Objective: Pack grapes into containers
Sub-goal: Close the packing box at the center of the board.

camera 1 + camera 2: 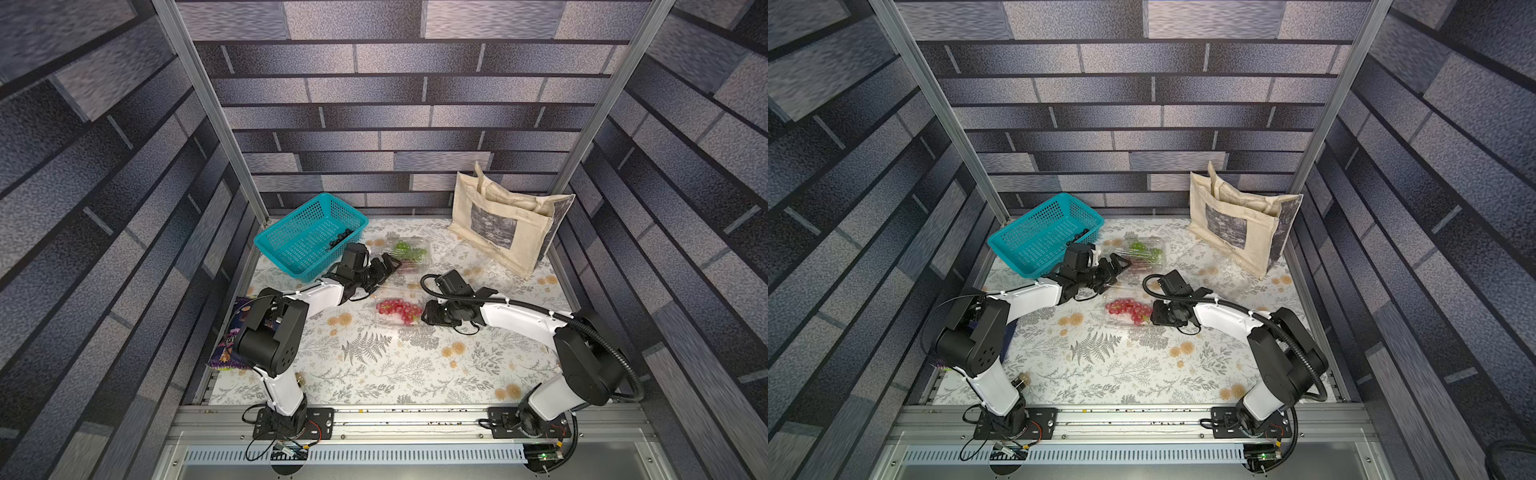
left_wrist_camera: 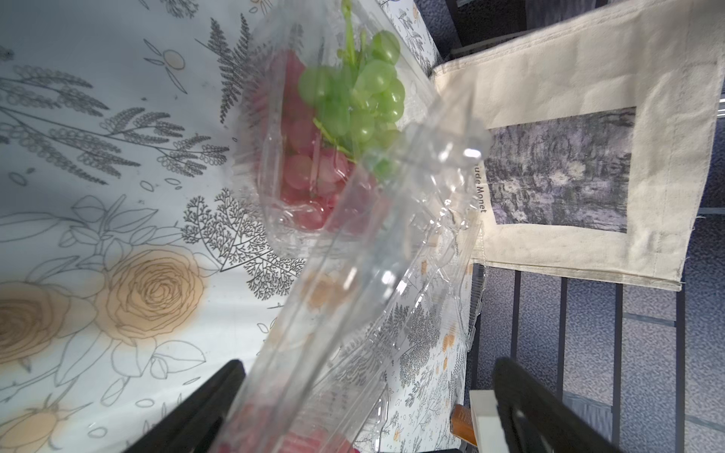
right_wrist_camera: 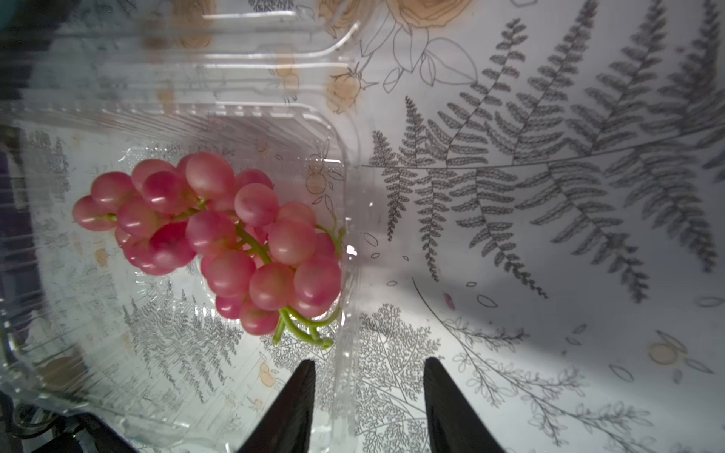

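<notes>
Top views: near container (image 1: 390, 323) sits abt centre of tabletop (image 1: 374, 374), lid open, one red bunch (image 1: 398, 309) inside. Far container (image 1: 424, 268), just at its 12 o'clock, holds green bunch (image 1: 409, 249) atop second red bunch (image 2: 306, 184). Black bunch (image 1: 341, 237) lies in teal basket (image 1: 286, 249) at 10 o'clock. Tote bag (image 1: 507, 224) stands at 1 o'clock. Right hand (image 3: 368, 361) is at near container's 3 o'clock edge, fingers (image 3: 298, 396) part-spread astride its wall, outer one clear of plastic, so not clamped. Left hand (image 1: 392, 264) is spread wide btwn the two containers w/ clear lid (image 2: 353, 313) running btwn its fingers. Can't tell if touching.
</notes>
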Robot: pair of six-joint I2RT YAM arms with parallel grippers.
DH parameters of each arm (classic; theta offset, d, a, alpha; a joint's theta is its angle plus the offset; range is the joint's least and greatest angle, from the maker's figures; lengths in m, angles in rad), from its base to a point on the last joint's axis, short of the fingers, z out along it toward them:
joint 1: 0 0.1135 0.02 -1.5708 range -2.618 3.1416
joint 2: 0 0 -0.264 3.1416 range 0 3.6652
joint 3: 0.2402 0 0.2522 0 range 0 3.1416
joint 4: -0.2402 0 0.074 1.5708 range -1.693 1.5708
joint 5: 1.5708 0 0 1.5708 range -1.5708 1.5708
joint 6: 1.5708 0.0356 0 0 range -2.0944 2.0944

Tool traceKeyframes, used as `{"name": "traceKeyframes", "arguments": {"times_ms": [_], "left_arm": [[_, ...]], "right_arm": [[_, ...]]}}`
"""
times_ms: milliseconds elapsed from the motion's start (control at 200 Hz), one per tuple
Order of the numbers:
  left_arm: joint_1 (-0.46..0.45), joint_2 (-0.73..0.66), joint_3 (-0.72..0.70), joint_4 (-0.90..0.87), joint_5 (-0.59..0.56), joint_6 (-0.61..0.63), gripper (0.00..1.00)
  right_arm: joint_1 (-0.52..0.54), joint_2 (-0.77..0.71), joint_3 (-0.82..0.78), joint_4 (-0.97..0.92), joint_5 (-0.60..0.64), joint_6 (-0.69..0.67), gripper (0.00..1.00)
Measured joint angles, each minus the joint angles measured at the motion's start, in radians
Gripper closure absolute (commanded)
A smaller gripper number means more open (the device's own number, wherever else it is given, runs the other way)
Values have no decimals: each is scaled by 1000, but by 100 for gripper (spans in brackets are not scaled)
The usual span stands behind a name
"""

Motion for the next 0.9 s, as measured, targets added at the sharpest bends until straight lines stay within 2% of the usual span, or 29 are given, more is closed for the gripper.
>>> {"name": "traceKeyframes", "arguments": {"times_ms": [265, 641, 897], "left_arm": [[0, 0, -6, 15, 0, -3, 0], [0, 2, -6, 23, 0, -4, 0], [2, 4, -6, 22, 0, -3, 0]], "right_arm": [[0, 40, 42, 0, 28, -36, 77], [0, 73, 82, -16, 64, -71, 85], [0, 99, 148, -64, 126, -112, 85]]}}
